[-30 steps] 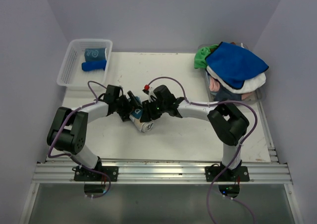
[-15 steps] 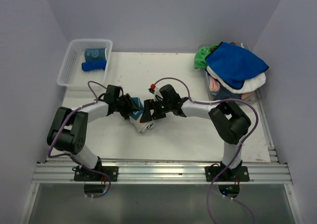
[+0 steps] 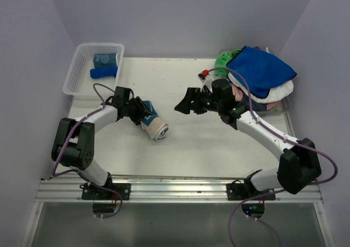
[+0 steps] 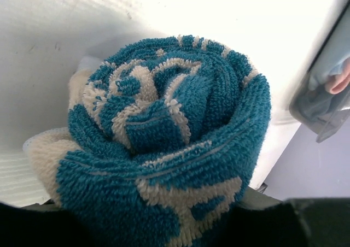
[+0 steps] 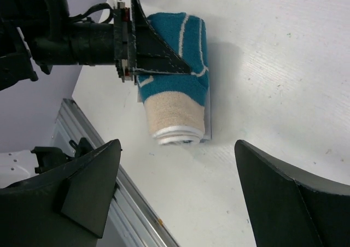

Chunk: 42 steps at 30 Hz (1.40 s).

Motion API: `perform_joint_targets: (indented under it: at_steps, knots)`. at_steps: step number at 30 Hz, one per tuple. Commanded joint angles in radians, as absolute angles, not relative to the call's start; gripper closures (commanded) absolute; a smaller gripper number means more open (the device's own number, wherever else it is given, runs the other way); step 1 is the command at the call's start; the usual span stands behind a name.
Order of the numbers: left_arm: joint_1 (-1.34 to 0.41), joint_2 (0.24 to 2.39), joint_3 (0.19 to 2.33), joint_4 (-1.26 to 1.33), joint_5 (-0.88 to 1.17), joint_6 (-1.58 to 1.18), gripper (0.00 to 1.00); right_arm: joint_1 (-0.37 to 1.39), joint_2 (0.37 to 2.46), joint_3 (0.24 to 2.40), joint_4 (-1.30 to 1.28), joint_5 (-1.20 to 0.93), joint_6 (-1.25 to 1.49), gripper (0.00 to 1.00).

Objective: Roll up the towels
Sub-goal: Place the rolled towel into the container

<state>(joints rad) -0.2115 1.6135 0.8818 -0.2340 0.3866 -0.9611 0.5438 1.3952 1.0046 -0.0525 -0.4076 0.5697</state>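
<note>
The left gripper [image 3: 143, 111] pinches the rolled teal and beige towel [image 3: 155, 125] at its teal end. The right wrist view shows one black finger [image 5: 156, 53] lying flat along the roll's side, and the left wrist view is filled by the roll's spiral end. The roll lies on the white table [image 3: 219, 143], left of centre, with its beige end pointing toward the near edge. The right gripper [image 3: 183, 102] hangs above the table, well apart from the roll, its jaws spread wide and holding nothing. At the far left corner a white basket [image 3: 74, 77] holds a teal roll [image 3: 105, 58] and a blue roll [image 3: 104, 72]. At the far right sits a pile of unrolled towels with a royal blue towel [image 3: 260, 69] on top.
</note>
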Motion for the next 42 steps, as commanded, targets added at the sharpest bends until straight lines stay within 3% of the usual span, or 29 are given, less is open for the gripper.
perform_joint_targets:
  at_steps: [1, 5, 11, 15, 21, 31, 42]
  knots:
    - [-0.189, 1.559, 0.971, -0.255, 0.425, -0.965, 0.69, 0.537, 1.359, 0.971, -0.109, -0.328, 0.597, 0.11]
    - [-0.158, 1.522, 1.124, -0.348, 0.423, -0.950, 0.70, 0.515, 1.333, 0.960, -0.138, -0.275, 0.588, 0.11]
    - [0.039, 1.499, 1.383, -0.475, 0.330, -0.936, 0.69, 0.499, 1.322, 0.969, -0.179, -0.252, 0.560, 0.11]
    - [0.208, 1.542, 1.515, -0.474, 0.324, -0.954, 0.68, 0.496, 1.324, 0.983, -0.209, -0.241, 0.537, 0.11]
    - [0.322, 1.666, 1.640, -0.391, 0.278, -1.026, 0.68, 0.497, 1.345, 1.005, -0.232, -0.256, 0.528, 0.11]
    - [0.337, 1.963, 1.792, -0.322, 0.209, -1.051, 0.67, 0.495, 1.430, 1.063, -0.281, -0.271, 0.514, 0.11]
    - [0.334, 2.147, 1.801, -0.293, 0.141, -1.084, 0.66, 0.494, 1.496, 1.104, -0.285, -0.285, 0.518, 0.11]
